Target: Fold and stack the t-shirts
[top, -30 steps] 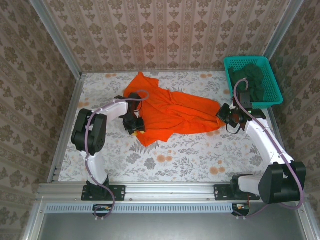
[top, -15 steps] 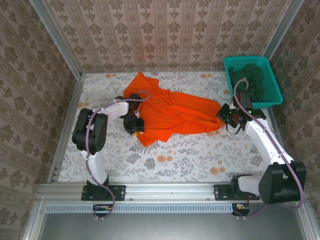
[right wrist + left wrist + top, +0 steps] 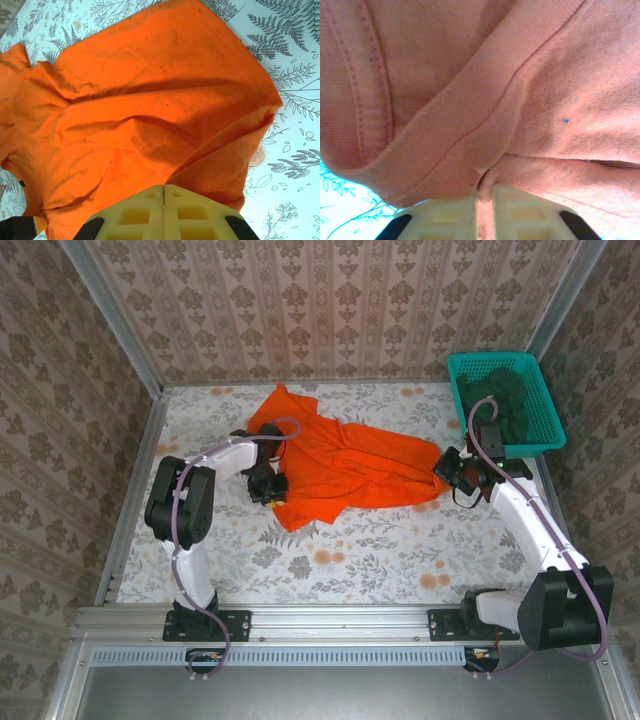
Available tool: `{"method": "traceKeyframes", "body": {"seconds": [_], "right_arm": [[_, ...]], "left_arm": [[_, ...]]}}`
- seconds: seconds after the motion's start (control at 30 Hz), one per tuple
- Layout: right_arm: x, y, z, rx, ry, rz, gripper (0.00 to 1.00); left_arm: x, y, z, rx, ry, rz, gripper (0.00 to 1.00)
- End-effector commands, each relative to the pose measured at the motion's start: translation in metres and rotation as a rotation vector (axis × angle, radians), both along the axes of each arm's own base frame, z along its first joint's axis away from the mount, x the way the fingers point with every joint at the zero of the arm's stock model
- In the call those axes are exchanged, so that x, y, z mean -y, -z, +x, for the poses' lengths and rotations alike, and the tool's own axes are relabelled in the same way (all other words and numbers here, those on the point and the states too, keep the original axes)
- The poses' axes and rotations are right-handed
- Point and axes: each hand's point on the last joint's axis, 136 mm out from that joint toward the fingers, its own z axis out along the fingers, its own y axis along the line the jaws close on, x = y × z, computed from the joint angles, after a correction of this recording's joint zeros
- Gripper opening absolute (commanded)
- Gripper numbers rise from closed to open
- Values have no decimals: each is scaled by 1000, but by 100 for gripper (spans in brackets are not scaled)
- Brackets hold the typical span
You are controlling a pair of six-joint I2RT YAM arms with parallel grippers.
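The bright orange t-shirt (image 3: 340,465) lies crumpled across the middle of the table. My left gripper (image 3: 268,490) sits at its collar, and in the left wrist view its cream fingers (image 3: 450,220) pinch a fold of orange cloth (image 3: 485,125). At the shirt's right corner, my right gripper (image 3: 448,468) is shut on the cloth; its pads (image 3: 145,212) meet with the orange fabric (image 3: 150,100) caught at their tips. Dark green t-shirts (image 3: 505,400) are heaped in the teal basket (image 3: 553,428) at the back right.
The floral tablecloth (image 3: 380,550) lies bare in front of the shirt. Patterned walls and metal rails (image 3: 130,480) close in the table on the left, back and right.
The left gripper's jaws are closing on the shirt's collar. The arms and the shirt have hardly moved.
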Motion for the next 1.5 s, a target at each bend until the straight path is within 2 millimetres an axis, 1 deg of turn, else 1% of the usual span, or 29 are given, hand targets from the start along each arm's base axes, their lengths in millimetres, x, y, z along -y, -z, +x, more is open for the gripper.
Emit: {"method": "traceKeyframes", "body": {"seconds": [0.0, 0.1, 0.23, 0.4, 0.5, 0.6, 0.7, 0.77, 0.87, 0.93, 0.97, 1.03, 1.07, 1.13, 1.17, 1.2, 1.27, 1.33, 1.37, 1.43, 1.47], "right_arm": [[-3, -1, -4, 4, 6, 17, 0], [-4, 1, -5, 2, 6, 19, 0], [-4, 1, -5, 3, 7, 18, 0], [-5, 1, -5, 5, 8, 17, 0], [-5, 0, -6, 4, 10, 16, 0], [-4, -2, -5, 6, 13, 11, 0], [-1, -11, -2, 22, 20, -3, 0], [0, -21, 4, 40, 19, -12, 0], [1, -44, 18, 71, 8, -22, 0], [0, -64, 28, 102, 4, -19, 0], [1, -76, 32, 125, 6, -16, 0], [3, -98, 37, 166, 16, -13, 0], [4, -109, 38, 188, 24, -13, 0], [8, -124, 37, 227, 46, -15, 0], [9, -127, 34, 240, 60, -10, 0], [9, -124, 30, 236, 69, -5, 0], [10, -107, 20, 202, 79, -1, 0], [10, -74, 3, 117, 90, 4, 0], [10, -61, -4, 87, 92, 5, 0], [11, -29, -21, 14, 116, 14, 0], [12, -17, -27, -10, 129, 18, 0]], "left_arm": [[-1, -13, 4, 26, 24, 8, 13], [1, -16, 5, 30, 26, 4, 12], [1, -18, 6, 36, 30, 5, 5], [3, -20, 8, 38, 35, -1, 0], [5, -28, 12, 66, 38, -14, 0], [7, -47, 20, 124, 40, -29, 0], [10, -84, 35, 238, 45, -56, 0], [12, -119, 47, 339, 41, -95, 0], [12, -193, 67, 561, 26, -160, 0], [7, -250, 74, 730, 13, -198, 0], [2, -276, 75, 804, 4, -208, 0], [-11, -316, 70, 916, -22, -206, 0], [-19, -332, 64, 972, -38, -203, 0], [-36, -353, 50, 1071, -82, -197, 0], [-45, -352, 41, 1097, -105, -187, 0], [-53, -349, 33, 1110, -127, -174, 0], [-74, -320, 15, 1063, -196, -126, 0], [-92, -274, -9, 935, -249, -95, 0], [-97, -253, -19, 869, -257, -90, 0], [-108, -205, -45, 709, -293, -81, 0], [-111, -187, -54, 647, -308, -80, 0]]}}
